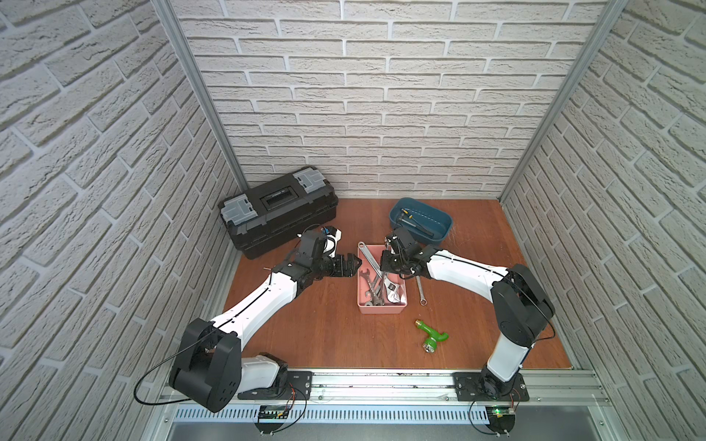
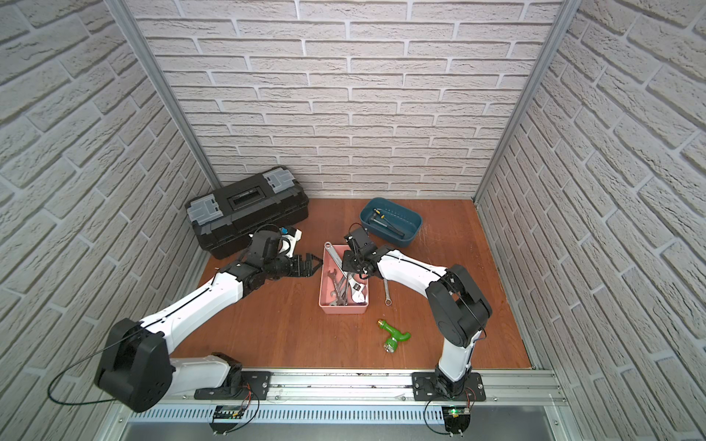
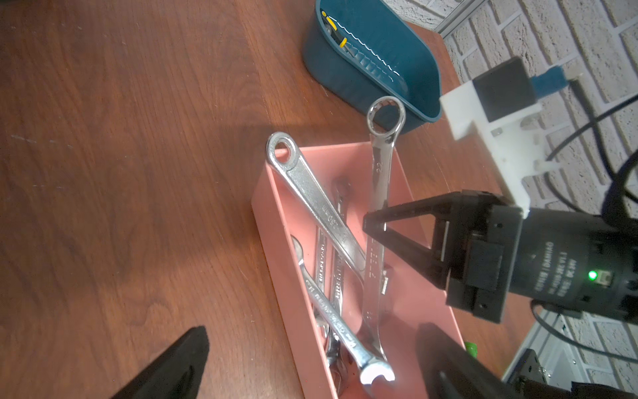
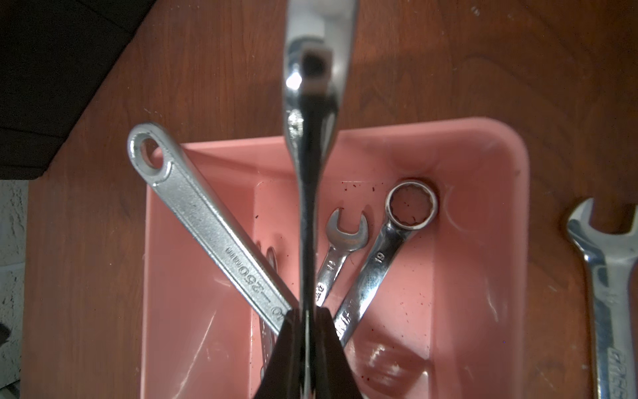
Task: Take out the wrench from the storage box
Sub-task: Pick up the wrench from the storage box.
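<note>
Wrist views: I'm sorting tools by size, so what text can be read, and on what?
"250mm": adjustable wrench, on its handle.
"22": raised wrench, on its shank.
"19": ring-end wrench in the storage box.
"DAMIAO": right arm's motor housing.
Other stamped lettering: too blurred to read.

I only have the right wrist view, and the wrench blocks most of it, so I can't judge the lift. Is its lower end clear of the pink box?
Observer: No. The left wrist view shows the right gripper shut on the combination wrench mid-shank; its lower end sits down inside the storage box.
Operator: Where's the left gripper?
Observer: In both top views the left gripper stands open, close beside the box's outer wall, holding nothing.
Operator: What's beyond the box's far end?
Observer: A dark blue tub with a tool in it.
</note>
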Robot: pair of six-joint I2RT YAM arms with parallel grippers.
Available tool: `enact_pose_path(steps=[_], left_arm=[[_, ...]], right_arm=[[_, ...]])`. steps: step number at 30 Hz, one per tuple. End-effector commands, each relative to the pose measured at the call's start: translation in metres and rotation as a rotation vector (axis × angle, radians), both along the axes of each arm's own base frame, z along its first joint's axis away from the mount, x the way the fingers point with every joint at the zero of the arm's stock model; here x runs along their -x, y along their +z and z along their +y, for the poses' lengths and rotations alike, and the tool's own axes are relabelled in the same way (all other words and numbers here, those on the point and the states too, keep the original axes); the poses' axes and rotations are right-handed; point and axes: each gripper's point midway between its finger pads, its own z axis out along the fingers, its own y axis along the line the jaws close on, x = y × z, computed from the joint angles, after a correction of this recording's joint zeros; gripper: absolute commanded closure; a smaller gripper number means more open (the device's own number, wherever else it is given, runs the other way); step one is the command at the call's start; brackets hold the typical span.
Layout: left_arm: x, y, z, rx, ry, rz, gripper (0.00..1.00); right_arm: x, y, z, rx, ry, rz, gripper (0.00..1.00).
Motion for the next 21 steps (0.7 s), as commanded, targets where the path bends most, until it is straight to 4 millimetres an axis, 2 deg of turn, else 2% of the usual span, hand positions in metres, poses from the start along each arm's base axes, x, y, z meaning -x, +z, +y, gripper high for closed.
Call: enact_pose_path(steps=[1,8,13,18,21], left_arm=[[-0.007,0.01,-0.003,0.016,-0.012,-0.036,0.02],[-0.01,0.015,-0.006,0.023,-0.018,-0.039,0.02],[-0.011,0.021,-0.007,0.03,-0.02,-0.043,0.02],[-0.011,0.024,-0.009,0.036,-0.02,-0.044,0.01],[-0.01,0.023,-0.014,0.032,-0.029,-0.043,0.02]], right_arm=[[-0.005,0.071,0.014,-0.095,0.041,-0.148,0.97],[0.008,0.109,-0.001,-0.067,0.095,-0.206,0.97],[0.017,0.136,-0.026,-0.057,0.171,-0.211,0.97],[0.034,0.134,-0.071,-0.051,0.243,-0.143,0.97],[0.044,0.119,-0.101,-0.022,0.269,-0.093,0.97]])
